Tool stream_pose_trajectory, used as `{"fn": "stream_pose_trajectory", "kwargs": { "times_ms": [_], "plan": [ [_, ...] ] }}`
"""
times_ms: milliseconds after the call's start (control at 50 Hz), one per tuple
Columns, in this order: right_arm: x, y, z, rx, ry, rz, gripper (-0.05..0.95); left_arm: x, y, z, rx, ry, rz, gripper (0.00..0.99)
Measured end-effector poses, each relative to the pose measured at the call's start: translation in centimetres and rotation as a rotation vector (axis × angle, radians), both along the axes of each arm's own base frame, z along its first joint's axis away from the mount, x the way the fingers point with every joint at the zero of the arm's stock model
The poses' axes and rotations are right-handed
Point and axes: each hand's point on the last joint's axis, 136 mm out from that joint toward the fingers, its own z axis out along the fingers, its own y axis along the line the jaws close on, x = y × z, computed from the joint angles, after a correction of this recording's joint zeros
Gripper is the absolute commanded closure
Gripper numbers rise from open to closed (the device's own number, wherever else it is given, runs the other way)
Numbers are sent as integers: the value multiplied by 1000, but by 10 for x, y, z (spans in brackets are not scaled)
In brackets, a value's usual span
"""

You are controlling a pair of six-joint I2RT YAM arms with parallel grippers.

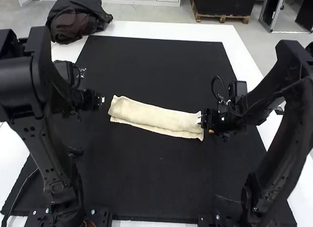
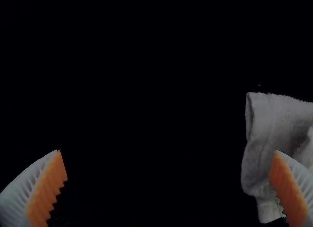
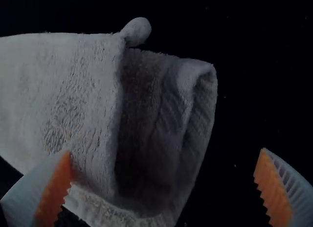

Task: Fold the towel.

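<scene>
Across the middle of the high view, a black mat [image 1: 156,188] is spread. And here, right of centre, the right gripper [image 3: 166,150] is poised wide apart at one end of the towel [image 1: 156,118]; left of centre, the left gripper [image 2: 167,150] is parted too, just short of the other. The strip, folded narrow, is laid left to right, tilted slightly; the right end seems likelier to be taken first.
</scene>
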Motion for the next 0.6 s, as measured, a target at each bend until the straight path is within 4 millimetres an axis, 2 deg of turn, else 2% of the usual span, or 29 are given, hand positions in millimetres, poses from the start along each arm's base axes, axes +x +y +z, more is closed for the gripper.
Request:
{"fn": "stream_pose_trajectory", "kwargs": {
  "times_ms": [260, 400, 480, 600],
  "plan": [
    [6, 2, -4, -15, 3, 2, 59, 0, -1, 12, -5, -22, 6, 28],
    [9, 0, -7, -28, 7, -9, 249, -1, -1, 14, -8, -25, 9, 28],
    [11, -3, -10, -45, 11, -21, 544, -2, -1, 13, -13, -18, 10, 28],
    [14, -11, -15, -89, 12, -44, 644, -2, -1, 13, -20, -16, 14, 28]
  ]
}}
